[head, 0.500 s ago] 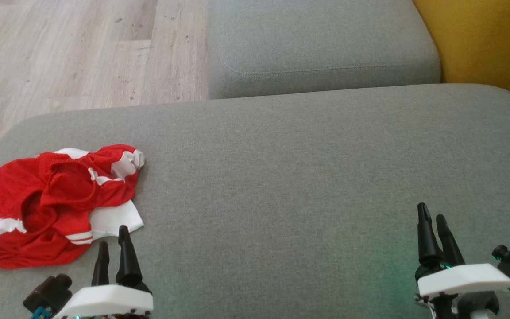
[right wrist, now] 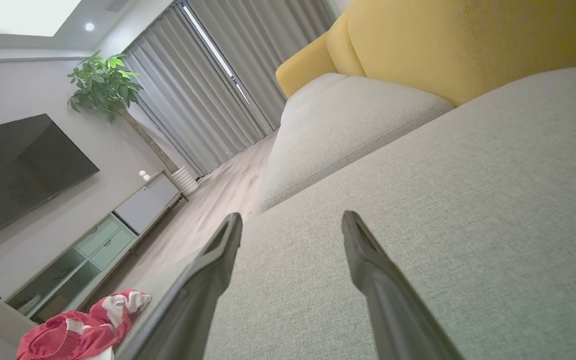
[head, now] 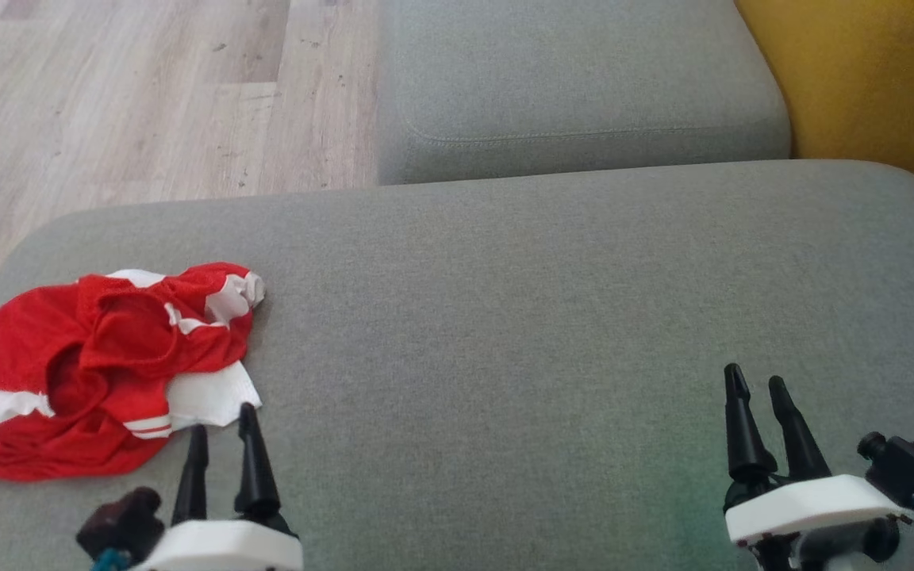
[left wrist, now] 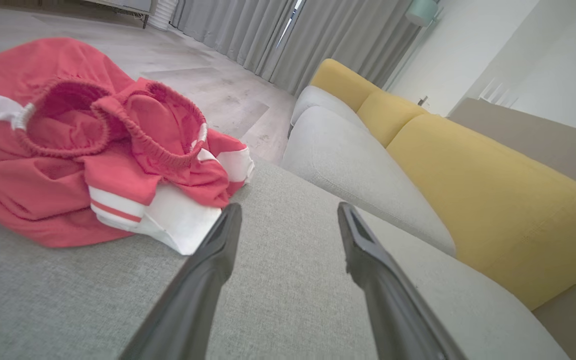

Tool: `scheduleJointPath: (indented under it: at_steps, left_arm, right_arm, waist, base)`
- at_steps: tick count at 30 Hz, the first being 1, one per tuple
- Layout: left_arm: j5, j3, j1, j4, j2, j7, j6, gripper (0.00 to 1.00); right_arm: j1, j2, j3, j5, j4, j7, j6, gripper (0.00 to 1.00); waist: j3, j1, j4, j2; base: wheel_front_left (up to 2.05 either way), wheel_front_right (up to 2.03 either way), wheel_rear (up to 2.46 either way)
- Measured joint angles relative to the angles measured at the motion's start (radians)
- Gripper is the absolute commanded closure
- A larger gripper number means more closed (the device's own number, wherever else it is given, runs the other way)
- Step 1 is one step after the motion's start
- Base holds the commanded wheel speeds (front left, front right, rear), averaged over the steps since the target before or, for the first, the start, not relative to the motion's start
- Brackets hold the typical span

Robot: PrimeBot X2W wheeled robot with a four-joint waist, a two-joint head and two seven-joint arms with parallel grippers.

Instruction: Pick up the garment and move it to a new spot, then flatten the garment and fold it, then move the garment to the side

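Currently, in the head view, the red-and-white garment (head: 100,373) is lying crumpled at the left end of the grey sofa seat (head: 505,317). Its far side is reaching the picture's left border, so its full extent is not showing. The left end effector (head: 223,419) is hovering just beside the garment's white panel, released and gripping nothing, with its wrist being cut off by the bottom edge. The right end effector (head: 754,375) is hanging at the lower right, well apart from the cloth, likewise released and empty. A second grey cushion (head: 576,79), a wooden floor (head: 147,95) and a yellow backrest (head: 862,71) are showing beyond.

In the left wrist view, the two dark fingers (left wrist: 203,280) are standing spread over bare seat fabric. The garment is sitting up and to the left, its elastic waistband gaping. Its white corner is lying right by one fingertip, and whether they are touching is hard to tell. The cloth's left side is running out of frame. Grey curtains (left wrist: 248,30) are hanging far behind.

In the right wrist view, the fingers are again standing apart with nothing between them. The garment is peeking in at the lower left corner, partly hidden behind one finger and clipped by the bottom edge. A dark television (right wrist: 18,170), a potted plant (right wrist: 103,85) and a low cabinet (right wrist: 83,250) are standing along the far wall.
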Motion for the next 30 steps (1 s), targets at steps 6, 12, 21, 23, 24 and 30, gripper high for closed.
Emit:
scheduleJointPath:
  at_steps: [6,12,21,23,24,30]
  left_arm:
    - [0.063,-0.008,0.005,-0.002,0.001,-0.013,0.014,0.0]
    - [0.137,-0.019,0.006,-0.01,0.002,-0.033,0.028,0.0]
    - [0.253,-0.046,0.023,-0.013,0.003,-0.058,0.045,0.0]
    - [0.27,-0.048,0.024,-0.013,0.003,-0.065,0.045,0.0]
    - [0.278,-0.049,0.024,-0.013,0.004,-0.067,0.045,0.0]
    - [0.349,-0.064,0.025,-0.03,0.005,-0.089,0.053,0.0]
  right_arm:
    - [0.01,0.0,0.009,-0.062,-0.013,-0.016,0.0,0.0]
    - [0.022,0.0,0.026,-0.14,-0.022,-0.033,0.0,0.0]
    - [0.034,-0.001,0.035,-0.252,-0.027,-0.059,0.0,0.0]
    - [0.043,-0.001,0.035,-0.268,-0.026,-0.066,0.0,0.0]
    - [0.044,-0.001,0.036,-0.279,-0.025,-0.069,0.0,0.0]
    - [0.044,-0.001,0.036,-0.315,-0.026,-0.088,0.0,0.0]
  waist:
    - [-0.007,0.0,0.003,0.0]
    - [-0.011,0.0,0.003,0.0]
    - [-0.021,0.0,0.004,0.0]
    - [-0.023,0.0,0.005,0.0]
    - [-0.025,0.0,0.006,0.0]
    - [-0.028,0.0,0.006,0.0]
  base:
    - [0.0,0.0,0.0]
    - [0.0,0.0,0.0]
    - [0.0,0.0,0.0]
    - [0.0,0.0,0.0]
    - [0.0,0.0,0.0]
    - [0.0,0.0,0.0]
